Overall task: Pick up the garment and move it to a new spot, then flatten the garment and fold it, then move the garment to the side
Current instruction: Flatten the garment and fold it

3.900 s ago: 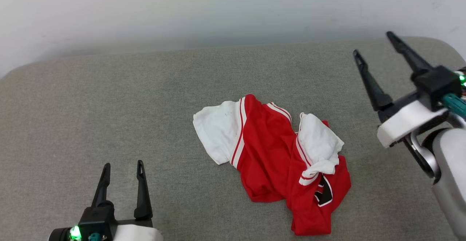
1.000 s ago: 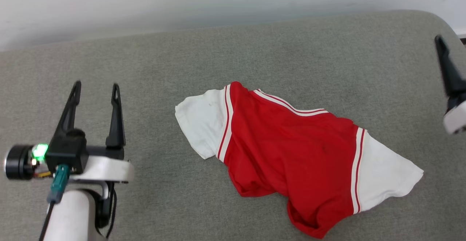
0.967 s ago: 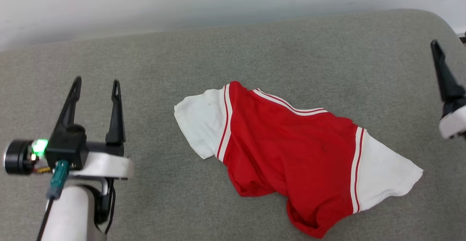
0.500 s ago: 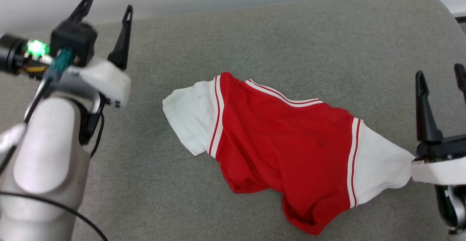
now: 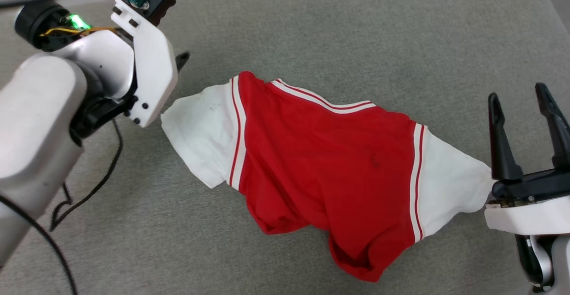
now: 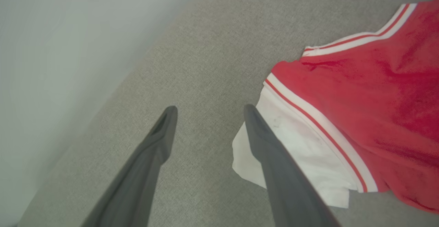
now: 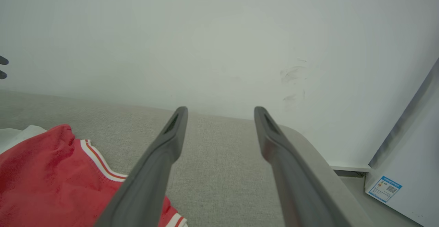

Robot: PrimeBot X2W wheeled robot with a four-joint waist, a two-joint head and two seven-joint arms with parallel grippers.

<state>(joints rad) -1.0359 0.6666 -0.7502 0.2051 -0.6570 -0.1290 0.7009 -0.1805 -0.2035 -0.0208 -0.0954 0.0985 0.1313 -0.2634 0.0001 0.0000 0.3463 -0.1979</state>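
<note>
The garment [image 5: 320, 152] lies spread across the middle of the grey padded surface [image 5: 356, 32]. It lies red body up and runs slantwise from the far left toward the near right, with 1 white sleeve at each end and its red hem bunched toward the near edge (red-and-white striped trim marks both shoulder seams and the collar edge). The left gripper [image 6: 210, 108] points down at the surface by the left sleeve, its 2 dark fingers spread wide with nothing between them. In the left wrist view 1 finger [image 6: 271, 158] crosses the sleeve's outer edge, and whether it touches the cloth cannot be told. The right gripper [image 5: 516, 92] sits near the right edge of the surface, jaws likewise wide and empty, fingers aimed toward the far edge and the pale wall [image 7: 205, 31] behind it. Its white wrist housing is just beside the tip of the right sleeve.
</note>
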